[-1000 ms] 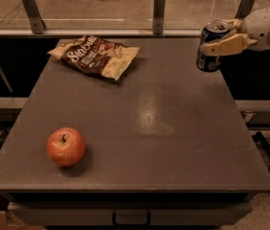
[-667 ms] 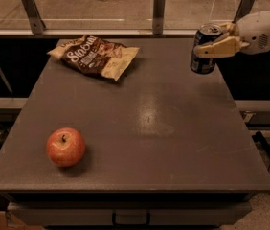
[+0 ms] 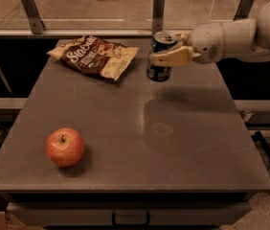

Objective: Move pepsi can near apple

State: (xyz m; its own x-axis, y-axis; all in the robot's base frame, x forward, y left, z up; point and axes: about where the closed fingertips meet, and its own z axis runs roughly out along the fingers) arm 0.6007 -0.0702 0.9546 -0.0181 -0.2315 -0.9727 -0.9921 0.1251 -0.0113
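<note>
The pepsi can, dark blue with a silver top, hangs upright above the far part of the table, right of the chip bag. My gripper is shut on the pepsi can, its tan fingers across the can's upper half, with the white arm reaching in from the right. The apple, red-orange with a dark stem, sits on the table near the front left, far from the can.
A brown and tan chip bag lies at the back left of the grey table. Metal posts and a rail stand behind the table. The table's front edge is near the bottom of the view.
My gripper has carried the pepsi can leftward from the table's far right edge to beside the chip bag. The apple and the bag have not moved.
</note>
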